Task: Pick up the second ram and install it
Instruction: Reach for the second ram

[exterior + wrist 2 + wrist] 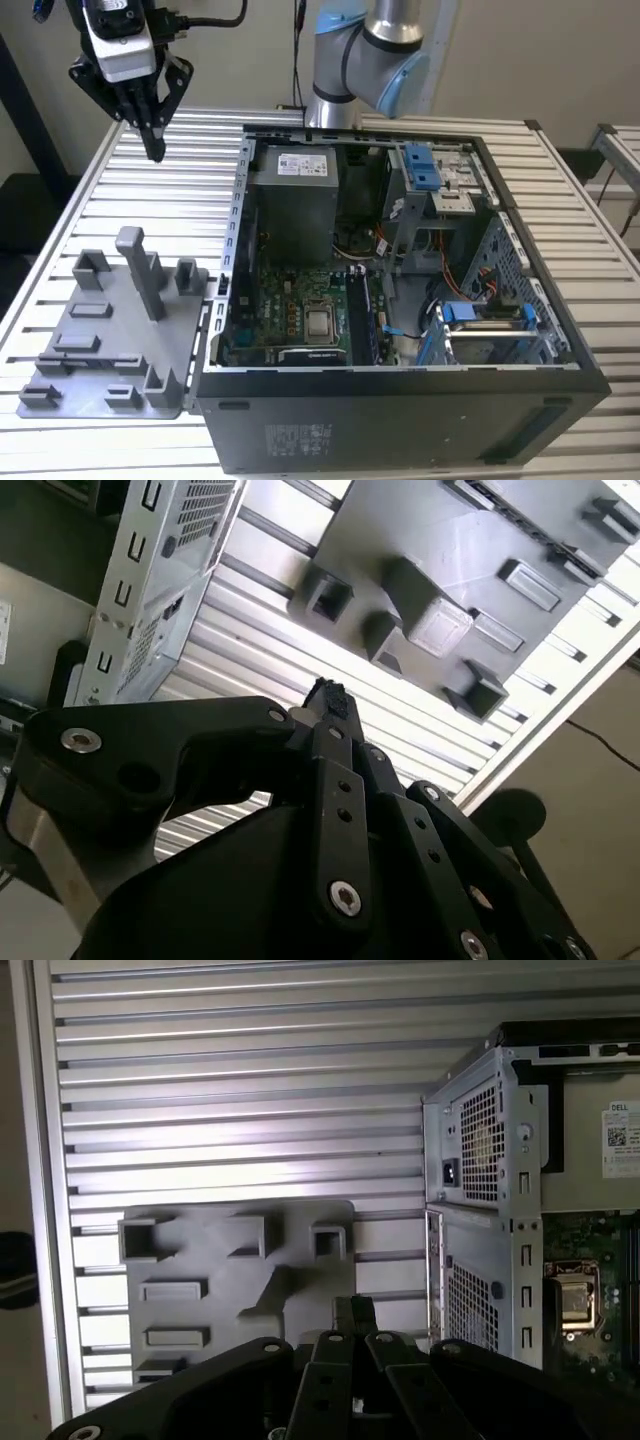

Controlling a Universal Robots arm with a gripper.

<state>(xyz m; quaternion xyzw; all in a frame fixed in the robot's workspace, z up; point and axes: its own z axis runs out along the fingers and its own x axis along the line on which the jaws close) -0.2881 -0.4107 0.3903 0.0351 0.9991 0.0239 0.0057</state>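
The black gripper [155,150] was seen in both wrist views [328,695] [352,1310] with its jaws pressed together, tip to tip. It was held above the slatted aluminium table [130,210], apart from the grey moulded fixture tray [90,350] with its upright posts and pockets. At the exterior view's right of the tray, the open black computer case [400,420] was laid on its side. A large green motherboard [285,300], a grey power-supply box [295,200] and blue drive brackets [420,165] were contained in it. The second ram could not be identified with certainty. Narrow dark strips [360,315] were seen beside the processor socket [320,322], with their long axis running from the case's near wall towards its far wall.
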